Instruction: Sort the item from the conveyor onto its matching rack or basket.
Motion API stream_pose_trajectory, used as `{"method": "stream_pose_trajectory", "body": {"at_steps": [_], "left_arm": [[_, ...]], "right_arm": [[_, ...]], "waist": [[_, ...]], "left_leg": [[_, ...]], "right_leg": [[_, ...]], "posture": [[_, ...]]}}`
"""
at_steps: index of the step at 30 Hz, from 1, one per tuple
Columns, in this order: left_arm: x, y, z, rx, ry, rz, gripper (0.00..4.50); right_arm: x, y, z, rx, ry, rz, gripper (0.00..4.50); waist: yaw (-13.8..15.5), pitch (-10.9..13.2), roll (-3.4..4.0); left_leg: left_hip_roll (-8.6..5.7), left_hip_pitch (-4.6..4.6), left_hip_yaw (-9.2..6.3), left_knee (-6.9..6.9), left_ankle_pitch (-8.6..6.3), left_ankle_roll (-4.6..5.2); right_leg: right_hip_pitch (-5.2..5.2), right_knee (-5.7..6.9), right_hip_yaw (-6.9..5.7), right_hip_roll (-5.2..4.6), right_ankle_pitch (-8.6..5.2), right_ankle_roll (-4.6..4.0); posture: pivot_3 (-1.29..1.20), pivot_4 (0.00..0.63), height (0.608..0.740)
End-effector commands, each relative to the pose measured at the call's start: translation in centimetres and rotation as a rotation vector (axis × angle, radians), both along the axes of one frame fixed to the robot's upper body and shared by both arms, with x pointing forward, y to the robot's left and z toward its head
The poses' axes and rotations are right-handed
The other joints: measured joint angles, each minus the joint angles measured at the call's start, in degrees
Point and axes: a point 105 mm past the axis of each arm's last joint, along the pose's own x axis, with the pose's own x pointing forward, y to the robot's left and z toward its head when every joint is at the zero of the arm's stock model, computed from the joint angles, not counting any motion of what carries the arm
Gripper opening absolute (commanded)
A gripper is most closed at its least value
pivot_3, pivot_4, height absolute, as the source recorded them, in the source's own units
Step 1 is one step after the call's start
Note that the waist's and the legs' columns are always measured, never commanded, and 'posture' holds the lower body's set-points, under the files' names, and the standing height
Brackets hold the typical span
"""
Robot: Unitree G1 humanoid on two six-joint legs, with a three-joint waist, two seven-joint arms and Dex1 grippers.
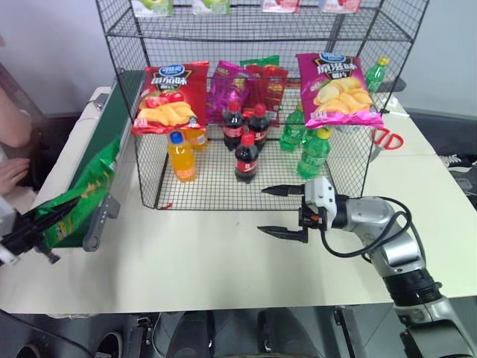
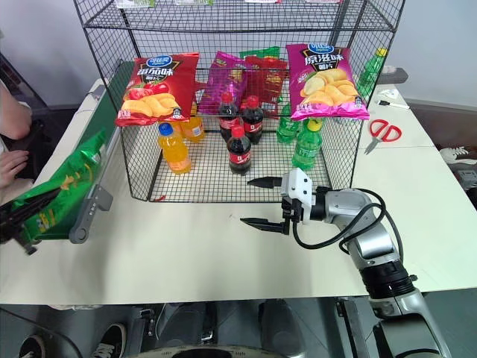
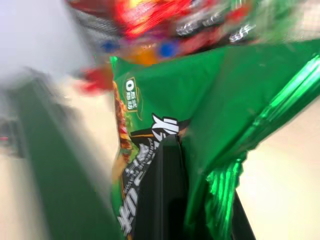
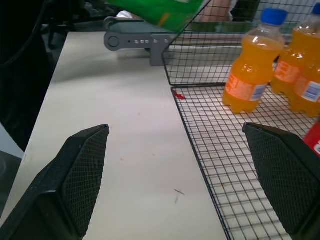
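Note:
The item, a glossy green chip bag [image 1: 78, 192], hangs tilted over the near end of the conveyor [image 1: 104, 127] at the far left, lifted off the dark green belt. My left gripper [image 1: 52, 216] is shut on the bag's lower end. In the left wrist view a black finger [image 3: 160, 200] presses into the crumpled green foil [image 3: 225, 90]. The tall black wire rack [image 1: 253, 33] stands mid-table behind. My right gripper [image 1: 262, 210] hovers open and empty over the white table just in front of the rack's floor, its fingers pointing left.
On the rack hang a red chip bag [image 1: 170, 97] and a magenta chip bag [image 1: 337, 89]. Cola bottles [image 1: 246, 156], an orange drink [image 1: 181, 156] and green bottles [image 1: 313, 153] stand on its floor. Red-handled scissors [image 1: 386, 138] lie at the right. A person's hand [image 1: 11, 173] rests by the conveyor.

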Motion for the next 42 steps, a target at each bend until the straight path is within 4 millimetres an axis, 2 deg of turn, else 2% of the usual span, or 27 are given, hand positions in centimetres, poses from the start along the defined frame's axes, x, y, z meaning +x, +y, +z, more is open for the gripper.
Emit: {"method": "stream_pose_trajectory", "body": {"at_steps": [1, 5, 10, 16, 20, 23, 27, 32, 42], "left_arm": [[-2.7, -2.3, 2.7, -0.229, 0.128, -0.178, 0.05], [-4.3, -6.0, 2.5, -0.33, 0.283, -0.351, 0.05], [-3.5, -9.4, 3.6, -0.451, 0.268, -0.512, 0.05], [-2.7, -11.5, 4.9, -0.56, 0.265, -0.65, 0.05], [-2.2, -12.6, 5.7, -0.623, 0.264, -0.741, 0.05], [-1.5, -13.1, 5.9, -0.65, 0.263, -0.78, 0.05], [-0.3, -13.9, 5.9, -0.668, 0.242, -0.81, 0.05], [0.9, -14.8, 5.4, -0.688, 0.238, -0.844, 0.05], [1.7, -15.6, 4.9, -0.724, 0.222, -0.864, 0.05]], "right_arm": [[0.4, -0.5, 1.7, 0.036, -0.047, -0.003, 4.5], [-1.4, 0.0, 3.1, 0.148, 0.164, 0.092, 4.5], [-4.7, 0.1, 3.4, 0.198, 0.503, 0.243, 4.5], [-4.6, 0.1, 2.9, 0.28, 0.665, 0.21, 4.5], [-4.6, 0.6, 2.8, 0.328, 0.699, 0.223, 4.5], [-4.9, 1.3, 4.0, 0.379, 0.707, 0.278, 4.5], [-5.5, 2.3, 4.6, 0.381, 0.682, 0.329, 4.5], [-6.3, 3.0, 6.4, 0.426, 0.709, 0.425, 4.5], [-5.9, 5.2, 5.6, 0.399, 0.678, 0.416, 4.5]], "waist": [[0.0, 0.0, 0.03], [0.5, 0.0, 0.05], [1.2, 0.0, 0.03], [0.7, 0.0, 0.02], [0.8, 0.0, 0.03], [0.8, 0.0, 0.03], [0.9, 0.0, 0.03], [0.8, 0.0, 0.03], [0.8, 0.0, 0.01]], "left_leg": [[-0.01, 0.0, 0.0, 0.03, 0.0, 0.0], [-0.01, 0.14, -0.04, 0.06, 0.01, 0.0], [-0.02, 0.14, -0.11, 0.11, 0.01, 0.0], [-0.02, 0.14, -0.1, 0.06, 0.01, 0.0], [-0.01, 0.13, -0.09, 0.06, 0.01, 0.0], [-0.03, 0.1, -0.09, 0.08, 0.01, 0.01], [-0.05, 0.1, -0.09, 0.12, 0.02, 0.01], [-0.04, 0.09, -0.09, 0.13, 0.02, 0.02], [-0.02, 0.08, -0.1, 0.14, 0.02, 0.02]], "right_leg": [[0.01, 0.02, 0.0, 0.0, 0.0, 0.0], [0.18, 0.03, -0.04, 0.02, -0.02, -0.02], [0.24, 0.02, -0.07, 0.01, -0.03, -0.05], [0.21, 0.01, -0.05, 0.02, -0.05, -0.09], [0.18, 0.02, -0.04, 0.09, -0.06, -0.09], [0.18, 0.02, -0.03, 0.11, -0.05, -0.08], [0.19, 0.05, -0.05, 0.14, -0.05, -0.06], [0.17, 0.08, -0.04, 0.2, -0.05, -0.04], [0.15, 0.1, -0.03, 0.25, -0.05, -0.03]], "posture": [[0.0, 0.15, 0.739], [0.0, 0.15, 0.739], [0.0, 0.15, 0.739], [0.0, 0.15, 0.739], [0.0, 0.15, 0.739], [0.0, 0.15, 0.739], [0.0, 0.15, 0.739], [0.0, 0.15, 0.739], [0.0, 0.15, 0.739]]}}
